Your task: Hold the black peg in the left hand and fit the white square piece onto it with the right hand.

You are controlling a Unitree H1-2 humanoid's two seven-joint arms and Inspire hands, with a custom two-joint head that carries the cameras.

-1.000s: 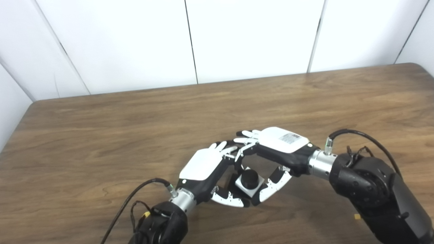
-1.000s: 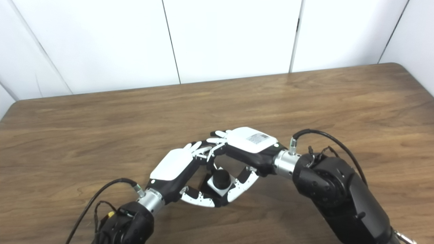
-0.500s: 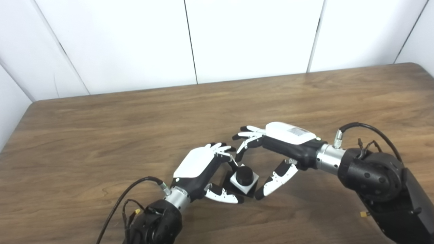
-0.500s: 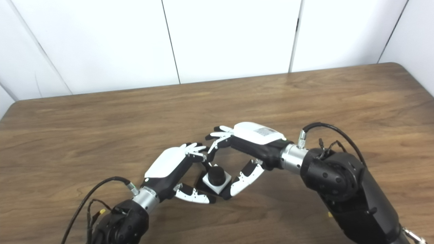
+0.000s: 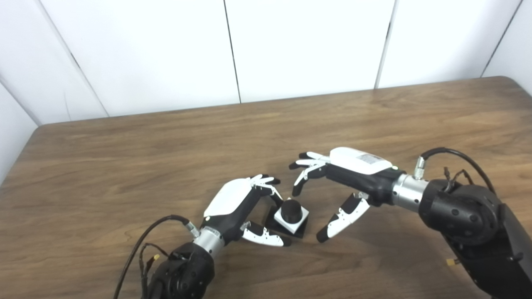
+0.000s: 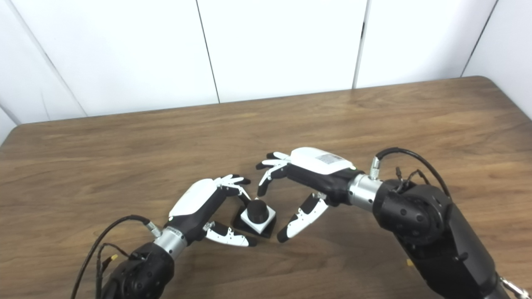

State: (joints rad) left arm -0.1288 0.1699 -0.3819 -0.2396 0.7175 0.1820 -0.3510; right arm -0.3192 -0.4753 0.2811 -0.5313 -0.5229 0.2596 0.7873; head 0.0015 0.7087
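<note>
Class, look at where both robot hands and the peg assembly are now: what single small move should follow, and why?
Probably draw the left hand back off the assembly. The white square piece already sits around the round black peg on the brown wooden table. The right hand is open and apart from it, while the left hand's fingers are spread beside its base.

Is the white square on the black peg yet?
On. The black peg pokes up through the white square on the table.
</note>
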